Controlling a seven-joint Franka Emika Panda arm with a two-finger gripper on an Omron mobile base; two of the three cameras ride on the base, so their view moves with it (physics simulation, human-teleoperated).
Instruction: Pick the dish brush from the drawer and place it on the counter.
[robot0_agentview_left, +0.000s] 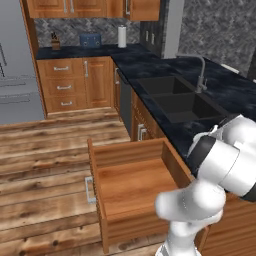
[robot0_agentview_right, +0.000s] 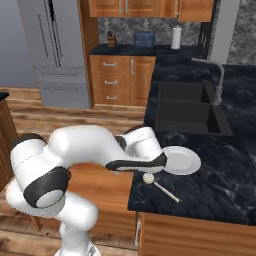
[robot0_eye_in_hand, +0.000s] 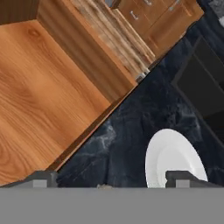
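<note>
I see the drawer (robot0_agentview_left: 131, 187) pulled out, its wooden floor bare. The dish brush (robot0_agentview_right: 160, 187) lies flat on the counter (robot0_agentview_right: 215, 185) near its front edge, round head toward the drawer side, handle running away toward the right front. The gripper (robot0_eye_in_hand: 111, 179) hangs over it with fingertips (robot0_eye_in_hand: 41, 178) spread wide, holding nothing. Plate (robot0_agentview_right: 181, 160) just behind the brush. Beyond, bare dark stone, then the sink (robot0_agentview_right: 187, 107) and tap (robot0_agentview_right: 215, 75).
</note>
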